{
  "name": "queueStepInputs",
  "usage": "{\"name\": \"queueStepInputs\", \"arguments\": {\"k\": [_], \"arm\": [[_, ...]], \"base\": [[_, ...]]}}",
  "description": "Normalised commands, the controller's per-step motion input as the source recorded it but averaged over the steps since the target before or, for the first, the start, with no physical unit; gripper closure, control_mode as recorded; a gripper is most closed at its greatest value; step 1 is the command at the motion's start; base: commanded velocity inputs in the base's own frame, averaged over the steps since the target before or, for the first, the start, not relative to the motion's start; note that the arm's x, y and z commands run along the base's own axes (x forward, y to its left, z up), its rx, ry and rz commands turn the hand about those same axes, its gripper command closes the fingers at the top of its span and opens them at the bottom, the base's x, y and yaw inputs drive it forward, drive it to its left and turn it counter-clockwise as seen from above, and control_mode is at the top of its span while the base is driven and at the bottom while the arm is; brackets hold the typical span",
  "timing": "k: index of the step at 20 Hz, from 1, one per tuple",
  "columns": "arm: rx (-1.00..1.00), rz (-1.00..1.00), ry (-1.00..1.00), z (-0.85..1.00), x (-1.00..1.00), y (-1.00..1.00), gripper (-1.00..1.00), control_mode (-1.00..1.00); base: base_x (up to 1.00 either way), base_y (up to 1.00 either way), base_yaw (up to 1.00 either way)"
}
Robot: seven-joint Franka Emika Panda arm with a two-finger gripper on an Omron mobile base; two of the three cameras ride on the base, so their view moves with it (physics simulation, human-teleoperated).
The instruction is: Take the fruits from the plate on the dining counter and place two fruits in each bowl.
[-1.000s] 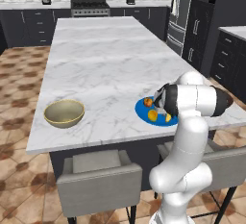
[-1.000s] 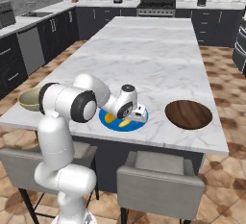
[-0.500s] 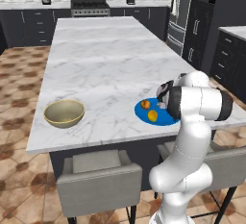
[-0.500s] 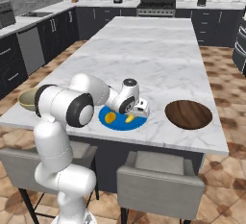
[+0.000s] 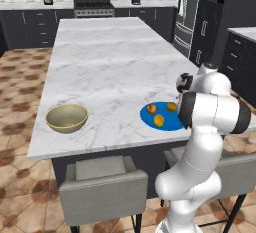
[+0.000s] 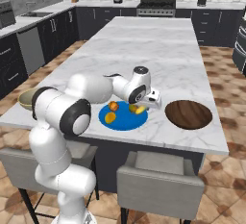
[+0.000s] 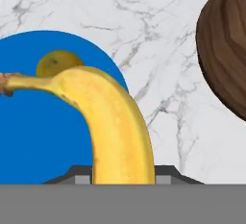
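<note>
My gripper (image 7: 122, 172) is shut on the curved yellow banana (image 7: 115, 117), which runs up and left from between the jaws over the blue plate (image 7: 29, 136). A yellow-green fruit (image 7: 57, 63) lies on the plate behind it. In the right base view the gripper (image 6: 146, 105) holds the banana (image 6: 139, 108) at the right rim of the plate (image 6: 122, 121), across from a reddish-orange fruit (image 6: 113, 105) and an orange (image 6: 110, 118). The dark brown bowl (image 6: 188, 114) lies just right of the plate. The tan bowl (image 5: 67, 117) stands far left on the dining counter (image 5: 105, 62).
Two grey chairs (image 6: 158, 182) stand under the counter's front edge. My own arm (image 5: 210, 112) covers the plate's right side in the left base view. Dark cabinets and a stove (image 5: 93, 4) line the back wall.
The jaws have shut on the banana. The hand has shifted from over the plate's middle to its right rim, toward the brown bowl.
</note>
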Motion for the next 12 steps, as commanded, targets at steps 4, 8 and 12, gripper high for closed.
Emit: {"name": "queueStepInputs", "arguments": {"k": [4, 8, 12], "arm": [[0.00, -0.04, 0.00, 0.33, 0.00, -0.61, 1.00, -1.00], [0.00, -0.06, 0.00, 0.33, 0.17, -0.54, 1.00, -1.00], [0.00, -0.07, 0.00, 0.09, 0.31, -0.78, 1.00, -1.00]], "base": [[0.00, 0.00, 0.00], [0.00, 0.00, 0.00], [0.00, 0.00, 0.00]]}}
